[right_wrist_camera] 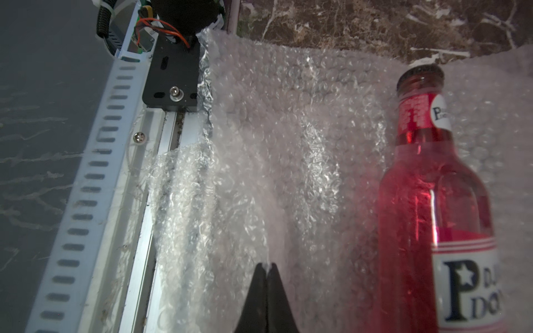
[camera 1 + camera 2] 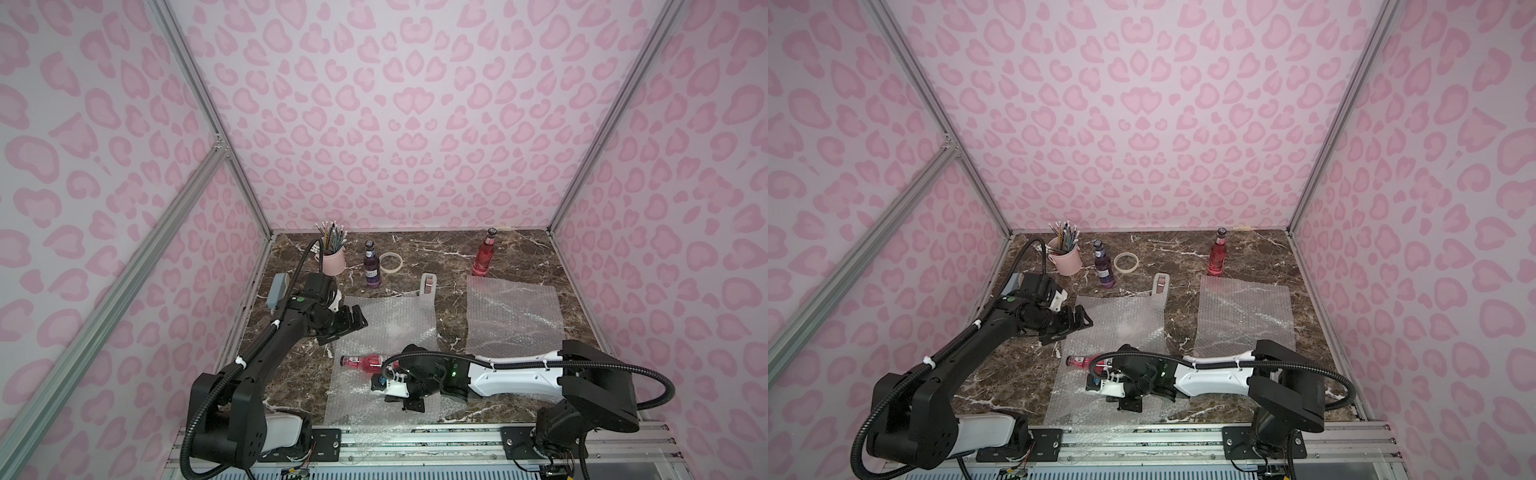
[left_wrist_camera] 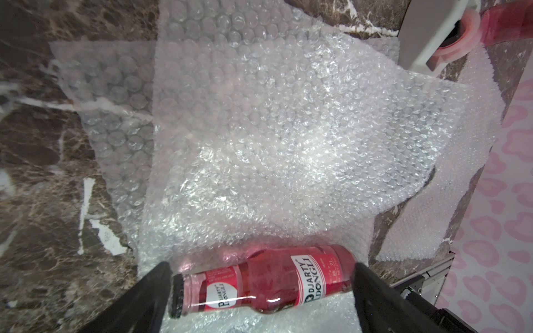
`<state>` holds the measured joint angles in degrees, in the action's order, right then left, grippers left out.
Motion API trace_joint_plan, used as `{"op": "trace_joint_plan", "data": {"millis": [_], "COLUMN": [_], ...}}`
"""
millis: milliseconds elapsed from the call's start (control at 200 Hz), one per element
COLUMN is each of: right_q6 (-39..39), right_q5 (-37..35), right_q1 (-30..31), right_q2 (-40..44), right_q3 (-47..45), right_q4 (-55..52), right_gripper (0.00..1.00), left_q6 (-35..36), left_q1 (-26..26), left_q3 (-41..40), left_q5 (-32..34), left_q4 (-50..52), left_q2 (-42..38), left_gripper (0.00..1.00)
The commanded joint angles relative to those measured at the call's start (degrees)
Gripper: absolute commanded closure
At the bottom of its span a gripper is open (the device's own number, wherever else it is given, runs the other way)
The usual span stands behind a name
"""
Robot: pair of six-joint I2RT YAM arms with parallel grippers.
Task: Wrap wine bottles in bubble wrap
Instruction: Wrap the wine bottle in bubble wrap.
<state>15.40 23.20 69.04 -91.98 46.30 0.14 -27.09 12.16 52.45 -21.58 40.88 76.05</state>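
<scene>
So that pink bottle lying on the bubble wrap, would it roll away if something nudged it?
Probably, sideways: the pink bottle is round and lies on its side, though the soft bubble wrap beneath may slow it. Its smooth, glossy glass likely makes it slippery to grip, and breakable if dropped.

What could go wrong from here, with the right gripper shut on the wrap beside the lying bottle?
1. The right gripper pinches the wrap with its tips only; the sheet may slip out on lifting.
2. The bottle lies loose on its side on that wrap, and the left gripper is open, not holding it; a pull could roll it away.
3. The wrap's edge drapes over the rail; it might snag.
</scene>
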Motion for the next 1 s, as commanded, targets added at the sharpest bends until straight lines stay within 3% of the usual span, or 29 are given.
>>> {"op": "trace_joint_plan", "data": {"millis": [0,485,700,850,920,995], "right_q6": [-0.5,1.0,1.0,1.1,1.2,1.3], "right_q5": [1.7,3.3,5.7,7.6,8.4,8.9], "right_q1": [-1.5,-11.5,-14.0,-15.8,-16.4,-17.2], "right_q2": [0.2,-3.5,-5.5,-8.1,-9.5,-10.6], "right_q3": [0.8,7.0,8.5,9.2,9.7,10.1], "right_q4": [-0.6,-1.4,-0.9,-0.6,-0.8,-0.8], "right_gripper": [1.00,1.00,0.99,0.97,0.96,0.96], "left_q6": [1.0,1.6,-1.0,-0.9,-2.3,-6.6], "left_q1": [0.2,0.8,0.8,0.8,0.8,0.8], "left_q3": [1.4,4.8,3.5,2.6,2.3,0.0], "left_q5": [0.2,4.1,14.0,16.7,16.9,13.0], "left_q4": [1.8,11.1,18.6,22.7,24.1,22.8], "left_q2": [-0.9,-6.5,-11.5,-15.5,-16.9,-18.7], "left_gripper": [0.02,0.02,0.02,0.02,0.02,0.02]}}
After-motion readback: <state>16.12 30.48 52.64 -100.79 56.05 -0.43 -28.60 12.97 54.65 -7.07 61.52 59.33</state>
